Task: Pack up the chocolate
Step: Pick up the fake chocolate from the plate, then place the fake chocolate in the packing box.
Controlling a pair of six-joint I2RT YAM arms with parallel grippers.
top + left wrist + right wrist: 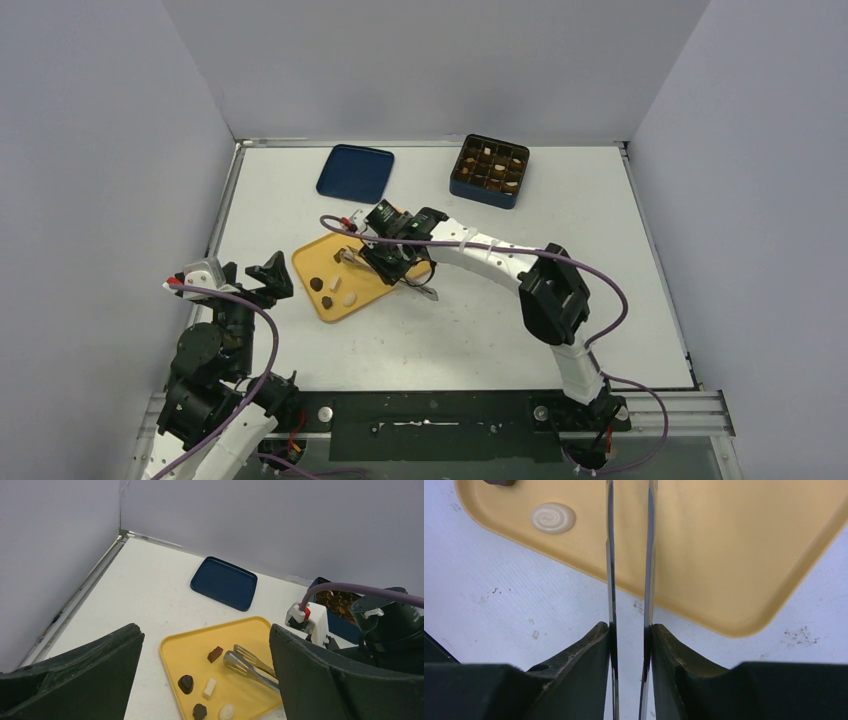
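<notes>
Five loose pieces of chocolate (186, 684) lie on the yellow tray (225, 635): a caramel-brown block (215, 654), two dark rounded pieces, a white block (210, 688) and a white swirled disc (226, 712). They sit in a loose cluster in the part of the tray nearest the left gripper (252, 276), straight ahead of its fingers. More pieces fill many cells of the dark blue gridded box (489, 170), which stands well beyond the right gripper (630, 628), toward the back wall.

The right gripper has its fingers pressed against the outer sides of a pair of metal tongs (242, 661). It squeezes the two arms until only a narrow gap is left between them. The tongs reach forward from it over the tray, and their slotted tips lie just beside the caramel-brown block; whether they touch it cannot be told. From the right wrist, the swirled disc lies ahead and to the left of the tong arms, near the tray's rounded edge.

The left gripper stands fully spread with nothing between its fingers, just off the tray's edge. Farther ahead of it, past the tray, a dark blue lid (355, 172) lies flat on the white table (520, 320), apart from the box.
</notes>
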